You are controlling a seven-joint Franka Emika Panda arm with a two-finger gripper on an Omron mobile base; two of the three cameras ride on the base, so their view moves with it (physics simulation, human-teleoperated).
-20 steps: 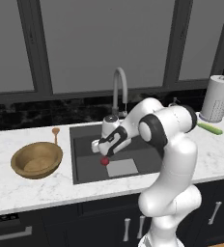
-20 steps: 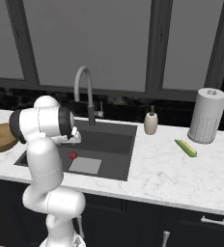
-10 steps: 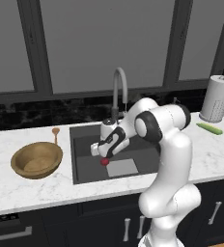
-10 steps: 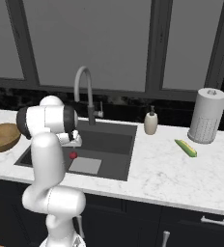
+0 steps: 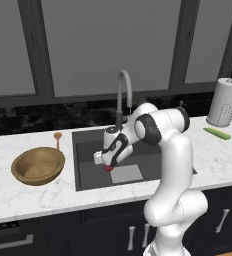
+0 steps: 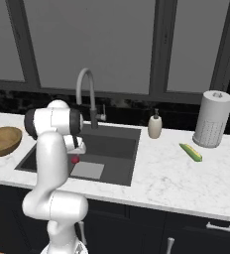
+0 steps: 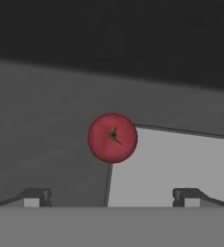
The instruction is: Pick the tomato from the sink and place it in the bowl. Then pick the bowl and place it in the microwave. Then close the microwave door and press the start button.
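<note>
Lowering further than before, wide-open gripper (image 7: 111,195) nears tomato (image 7: 112,138) in sink (image 5: 86,165).

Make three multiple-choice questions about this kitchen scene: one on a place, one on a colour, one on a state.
1. Where is the tomato?
A. in the bowl
B. in the sink
C. beside the paper towel roll

2. What colour is the bowl?
A. light brown
B. blue
C. white

3. How is the tool?
A. shut on the tomato
B. shut and empty
C. open above the tomato

Answers:
1. B, it lies on the sink floor at the pale square's edge.
2. A, the wood looks light brown.
3. C, both fingertips stand wide apart, clear of the tomato.
</note>
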